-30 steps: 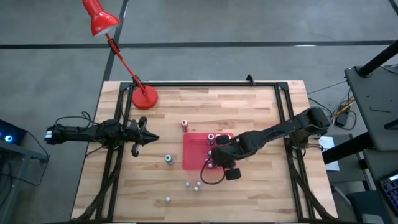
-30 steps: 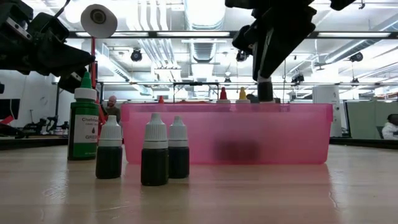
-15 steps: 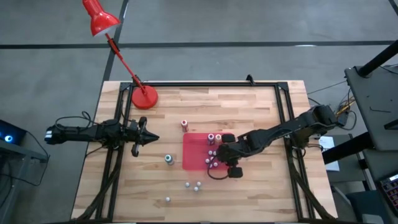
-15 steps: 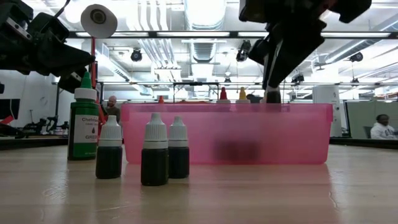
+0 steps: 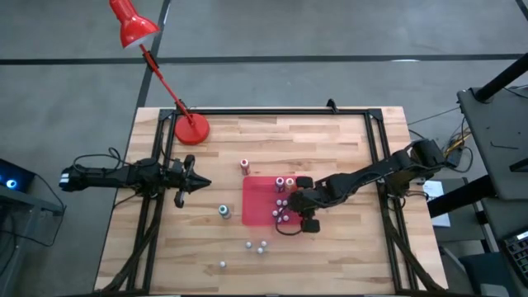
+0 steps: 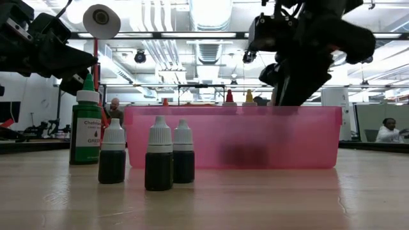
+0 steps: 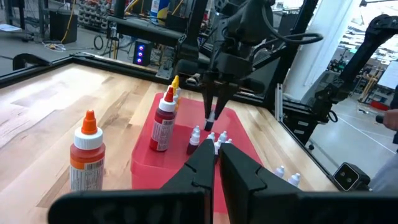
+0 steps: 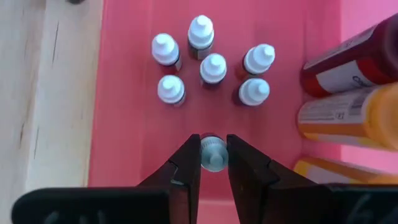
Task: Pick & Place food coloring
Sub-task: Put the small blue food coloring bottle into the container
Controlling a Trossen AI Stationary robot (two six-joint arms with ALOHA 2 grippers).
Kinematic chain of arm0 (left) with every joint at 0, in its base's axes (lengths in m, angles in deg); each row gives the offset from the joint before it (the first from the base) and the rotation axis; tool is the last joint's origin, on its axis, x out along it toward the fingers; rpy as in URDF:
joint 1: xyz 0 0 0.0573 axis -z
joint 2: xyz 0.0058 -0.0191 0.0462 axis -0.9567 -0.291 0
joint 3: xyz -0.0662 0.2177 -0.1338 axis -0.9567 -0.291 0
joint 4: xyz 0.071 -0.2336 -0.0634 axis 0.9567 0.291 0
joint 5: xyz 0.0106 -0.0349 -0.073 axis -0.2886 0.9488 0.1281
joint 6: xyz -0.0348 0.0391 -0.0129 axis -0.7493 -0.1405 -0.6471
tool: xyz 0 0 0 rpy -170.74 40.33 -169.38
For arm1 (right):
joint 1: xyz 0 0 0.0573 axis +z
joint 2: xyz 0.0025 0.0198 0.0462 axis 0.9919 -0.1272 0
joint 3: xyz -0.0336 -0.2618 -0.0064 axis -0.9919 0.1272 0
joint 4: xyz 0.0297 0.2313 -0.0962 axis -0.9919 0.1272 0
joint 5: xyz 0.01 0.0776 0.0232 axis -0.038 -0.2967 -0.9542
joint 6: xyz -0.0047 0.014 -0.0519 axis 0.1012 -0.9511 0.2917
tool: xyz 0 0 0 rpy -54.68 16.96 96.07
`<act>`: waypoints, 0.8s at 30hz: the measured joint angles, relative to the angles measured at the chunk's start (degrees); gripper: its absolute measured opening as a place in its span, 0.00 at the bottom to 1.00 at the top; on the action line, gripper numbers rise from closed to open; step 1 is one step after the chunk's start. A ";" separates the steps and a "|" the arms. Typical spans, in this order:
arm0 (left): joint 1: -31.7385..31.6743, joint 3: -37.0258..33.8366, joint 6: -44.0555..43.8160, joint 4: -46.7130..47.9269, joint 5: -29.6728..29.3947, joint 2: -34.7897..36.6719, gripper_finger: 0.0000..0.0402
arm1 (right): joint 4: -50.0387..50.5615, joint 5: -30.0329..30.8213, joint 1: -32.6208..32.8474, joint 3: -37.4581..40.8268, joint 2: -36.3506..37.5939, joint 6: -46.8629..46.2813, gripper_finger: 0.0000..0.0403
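Note:
A tiny food coloring bottle (image 8: 213, 147) with a pale cap sits between the fingers of my right gripper (image 8: 213, 157), which is shut on it over the pink tray (image 5: 256, 205). Several more small bottles (image 8: 213, 67) stand together on the tray floor just beyond it. In the low view the gripper (image 6: 289, 96) reaches down behind the tray's wall (image 6: 192, 137), so the held bottle is hidden there. Three small dark bottles (image 6: 159, 154) stand on the wood in front of the tray. My left gripper (image 5: 200, 183) waits shut at the table's left, pointing level. My right gripper pinches the small bottle at its cap end (image 8: 206, 155) between its two fingers, one on each side. The fingers come from above, slanting steeply down into the tray. The bottle stands upright in the hold, cap up; whether its base touches the tray floor I cannot tell.
Larger red (image 8: 351, 59) and orange (image 8: 354, 115) bottles stand along one side of the tray. An orange-capped bottle (image 5: 244, 166) and a green bottle (image 5: 223, 211) stand on the wood left of the tray. A red lamp's base (image 5: 191, 129) is at the far left.
My right gripper has sunk with the small bottle, from above the tray's rim to down inside the tray, drifting a little toward the table's right edge and rolling slightly. It has stayed shut on the bottle.

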 joint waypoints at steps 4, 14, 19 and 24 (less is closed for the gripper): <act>0.01 0.00 0.00 -0.02 0.00 0.00 0.00 | -1.88 0.39 -0.24 1.50 0.10 0.11 0.14; 0.01 0.01 0.00 -0.02 0.00 0.00 0.00 | -2.91 -0.09 -0.62 3.74 0.02 -0.05 0.14; 0.00 0.02 0.00 -0.02 0.00 0.00 0.00 | -4.17 -0.07 -0.68 4.65 0.00 -0.22 0.14; 0.00 0.00 0.00 -0.02 0.00 0.00 0.00 | -4.25 -0.05 -0.68 4.70 0.00 -0.20 0.14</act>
